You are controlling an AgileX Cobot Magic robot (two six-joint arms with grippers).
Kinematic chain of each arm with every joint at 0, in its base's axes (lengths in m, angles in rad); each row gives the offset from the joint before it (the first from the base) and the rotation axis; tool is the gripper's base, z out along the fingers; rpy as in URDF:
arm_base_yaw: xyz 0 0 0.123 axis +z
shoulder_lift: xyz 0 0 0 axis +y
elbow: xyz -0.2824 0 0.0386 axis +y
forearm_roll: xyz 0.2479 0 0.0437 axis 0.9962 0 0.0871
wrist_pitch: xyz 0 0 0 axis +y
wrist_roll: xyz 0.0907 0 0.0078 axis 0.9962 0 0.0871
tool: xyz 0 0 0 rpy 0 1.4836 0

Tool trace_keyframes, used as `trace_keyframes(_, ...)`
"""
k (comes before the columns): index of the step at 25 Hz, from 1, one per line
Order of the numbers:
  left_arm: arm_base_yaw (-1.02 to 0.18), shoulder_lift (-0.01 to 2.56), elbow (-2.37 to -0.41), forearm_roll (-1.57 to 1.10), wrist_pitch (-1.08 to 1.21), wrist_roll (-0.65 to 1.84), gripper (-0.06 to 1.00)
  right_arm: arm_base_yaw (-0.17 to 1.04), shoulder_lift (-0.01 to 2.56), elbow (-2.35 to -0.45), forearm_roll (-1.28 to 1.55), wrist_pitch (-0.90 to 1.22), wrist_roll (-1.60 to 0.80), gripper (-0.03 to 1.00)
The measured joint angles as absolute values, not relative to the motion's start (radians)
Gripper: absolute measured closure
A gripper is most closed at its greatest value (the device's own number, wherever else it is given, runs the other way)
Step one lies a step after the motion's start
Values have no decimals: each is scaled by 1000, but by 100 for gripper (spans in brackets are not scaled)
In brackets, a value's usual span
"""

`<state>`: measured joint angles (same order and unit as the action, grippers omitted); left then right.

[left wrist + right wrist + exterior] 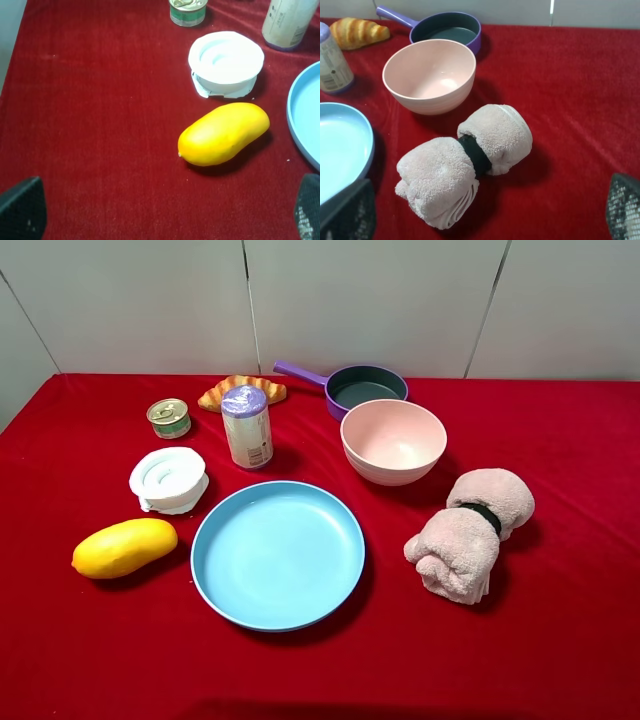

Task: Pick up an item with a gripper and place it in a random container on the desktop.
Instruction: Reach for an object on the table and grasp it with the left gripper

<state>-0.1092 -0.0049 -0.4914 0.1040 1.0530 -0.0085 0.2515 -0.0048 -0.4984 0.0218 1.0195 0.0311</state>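
The golden-brown croissant (243,391) lies at the back of the red table, behind a white bottle; it also shows in the right wrist view (357,32). The large light-blue plate (277,555) sits empty at the front centre, and its edge shows in both wrist views (306,120) (340,145). My left gripper (162,220) is open and empty, hovering near the yellow mango (223,133). My right gripper (485,220) is open and empty, above the rolled towel (465,160). Neither arm shows in the exterior high view.
A white bottle (247,427), a small tin can (169,418), a white lid-like dish (168,479) and the mango (124,546) stand on the left. A pink bowl (393,440), a purple saucepan (362,388) and the beige towel (470,532) are on the right.
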Motion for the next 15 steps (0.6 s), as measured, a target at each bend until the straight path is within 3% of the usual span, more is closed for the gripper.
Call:
trace_keyframes(9,-109,-4,-496,104,1052,-8,-4,251,-5,-498,22,1020,31,28)
trace_keyframes(15,-109,128,-552,104,1040,-7,-4,251,-5,-498,22,1020,31,28)
